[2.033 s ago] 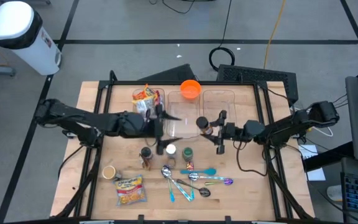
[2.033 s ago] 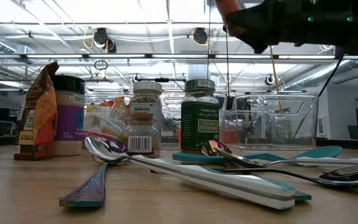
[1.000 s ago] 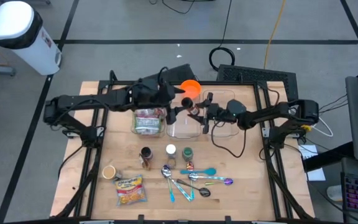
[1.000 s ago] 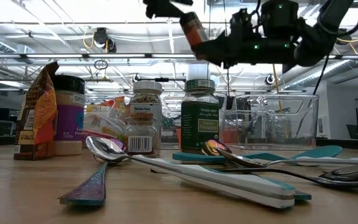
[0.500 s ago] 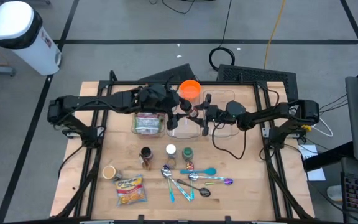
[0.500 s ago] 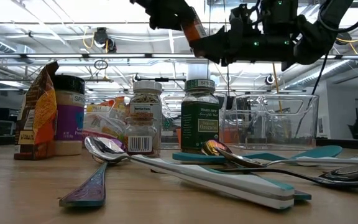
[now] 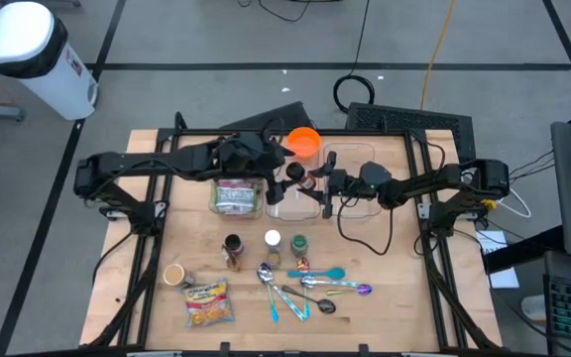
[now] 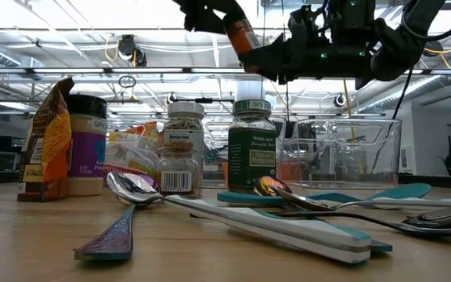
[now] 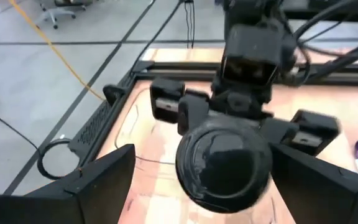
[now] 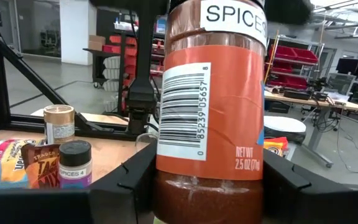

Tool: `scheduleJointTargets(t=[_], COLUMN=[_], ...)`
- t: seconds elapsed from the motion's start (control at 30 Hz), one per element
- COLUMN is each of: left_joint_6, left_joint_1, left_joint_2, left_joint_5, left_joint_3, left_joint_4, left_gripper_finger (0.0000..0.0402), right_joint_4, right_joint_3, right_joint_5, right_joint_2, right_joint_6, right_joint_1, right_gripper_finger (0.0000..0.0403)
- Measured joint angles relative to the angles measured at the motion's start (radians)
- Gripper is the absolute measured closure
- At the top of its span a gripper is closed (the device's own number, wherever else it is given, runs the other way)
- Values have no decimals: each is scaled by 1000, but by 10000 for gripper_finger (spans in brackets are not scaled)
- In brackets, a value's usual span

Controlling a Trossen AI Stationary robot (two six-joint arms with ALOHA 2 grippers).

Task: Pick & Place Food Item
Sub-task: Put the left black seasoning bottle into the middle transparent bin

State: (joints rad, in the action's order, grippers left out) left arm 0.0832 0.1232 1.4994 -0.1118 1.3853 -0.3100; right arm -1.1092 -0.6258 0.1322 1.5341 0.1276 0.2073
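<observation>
High view: right gripper (image 7: 310, 182) clamps the spice bottle (image 7: 299, 176) above the clear bins (image 7: 290, 203); left gripper (image 7: 284, 169) spreads around its cap. Handover step; next, left must close.

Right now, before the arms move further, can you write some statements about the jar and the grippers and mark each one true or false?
1. The right gripper is shut on the spice jar. True.
2. The left gripper is shut on the jar's black lid. False: its fingers stand open on either side of the lid.
3. The spice jar stands on the table. False: it is held in the air, tilted, over the clear container.
4. An orange bowl sits near the table's far edge. True.
</observation>
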Motion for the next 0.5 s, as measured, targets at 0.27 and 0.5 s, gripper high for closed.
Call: scheduleJointTargets(t=[0.27, 0.5], left_joint_6=[-21, -16], left_joint_1=[1, 1], left_joint_2=[-6, 2], left_joint_5=[60, 59], left_joint_3=[0, 0], left_joint_4=[-16, -18], left_gripper_finger=[81, 109], right_joint_4=[0, -1], right_joint_3=[0, 0], right_joint_5=[0, 0], right_joint_2=[0, 0], right_joint_6=[0, 0], right_joint_1=[0, 0], right_gripper_finger=[222, 222])
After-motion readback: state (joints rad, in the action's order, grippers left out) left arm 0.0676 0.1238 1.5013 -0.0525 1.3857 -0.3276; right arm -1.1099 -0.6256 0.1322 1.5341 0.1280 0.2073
